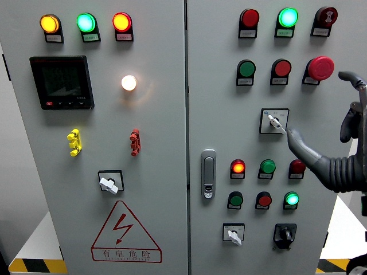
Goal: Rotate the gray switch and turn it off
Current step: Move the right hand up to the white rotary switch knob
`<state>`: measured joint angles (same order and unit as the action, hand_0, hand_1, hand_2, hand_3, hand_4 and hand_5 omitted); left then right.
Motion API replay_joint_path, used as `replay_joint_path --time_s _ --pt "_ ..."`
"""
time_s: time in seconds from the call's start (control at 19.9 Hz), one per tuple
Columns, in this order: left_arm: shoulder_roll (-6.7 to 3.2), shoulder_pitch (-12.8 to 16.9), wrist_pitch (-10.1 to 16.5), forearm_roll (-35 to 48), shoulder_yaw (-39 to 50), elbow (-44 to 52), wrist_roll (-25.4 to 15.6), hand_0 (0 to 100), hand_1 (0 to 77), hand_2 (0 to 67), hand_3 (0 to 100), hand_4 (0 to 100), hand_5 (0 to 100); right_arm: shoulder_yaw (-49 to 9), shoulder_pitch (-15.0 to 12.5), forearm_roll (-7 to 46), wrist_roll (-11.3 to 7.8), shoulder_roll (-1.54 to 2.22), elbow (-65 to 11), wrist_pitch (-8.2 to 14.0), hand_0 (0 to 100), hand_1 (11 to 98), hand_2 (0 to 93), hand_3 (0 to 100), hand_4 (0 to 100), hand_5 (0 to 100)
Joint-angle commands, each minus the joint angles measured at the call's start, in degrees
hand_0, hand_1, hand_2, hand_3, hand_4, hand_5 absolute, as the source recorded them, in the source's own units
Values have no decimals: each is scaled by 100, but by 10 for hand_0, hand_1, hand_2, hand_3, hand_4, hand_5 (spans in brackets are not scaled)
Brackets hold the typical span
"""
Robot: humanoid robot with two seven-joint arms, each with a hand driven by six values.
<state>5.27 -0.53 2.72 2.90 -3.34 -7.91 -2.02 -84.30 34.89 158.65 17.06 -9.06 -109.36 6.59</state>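
The gray rotary switch [274, 121] sits in a black square frame on the right door, below the red mushroom button [320, 67]. Its pale handle points down and to the right. My right hand [318, 114] comes in from the right edge with its fingers spread. One long gray finger [298, 143] reaches up and left, and its tip touches the lower end of the switch handle. Another finger [351, 78] curves above, away from the panel. Nothing is grasped. My left hand is out of sight.
Two more pale rotary switches [109, 184] [234, 234] and a black one [284, 233] sit lower on the panel. Lit and unlit round buttons surround the gray switch. A metal door handle [208, 173] is at the centre seam. A meter display [61, 82] is at the upper left.
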Motion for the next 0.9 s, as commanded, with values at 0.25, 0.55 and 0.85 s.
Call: replay_joint_path --time_s 0.25,0.55,0.85 --pt "0 0 0 0 0 0 -1 0 0 101 208 121 127 -7 26 -53 -1 -9 221 9 0 481 302 1000 956 1000" --pt "0 0 0 0 0 0 -1 0 0 101 208 121 127 -16 88 -80 8 -17 450 17 0 457 394 1000 959 1000" --pt "0 0 0 0 0 0 -1 0 0 101 208 121 127 -60 149 -80 16 -9 705 0 0 451 465 999 959 1000"
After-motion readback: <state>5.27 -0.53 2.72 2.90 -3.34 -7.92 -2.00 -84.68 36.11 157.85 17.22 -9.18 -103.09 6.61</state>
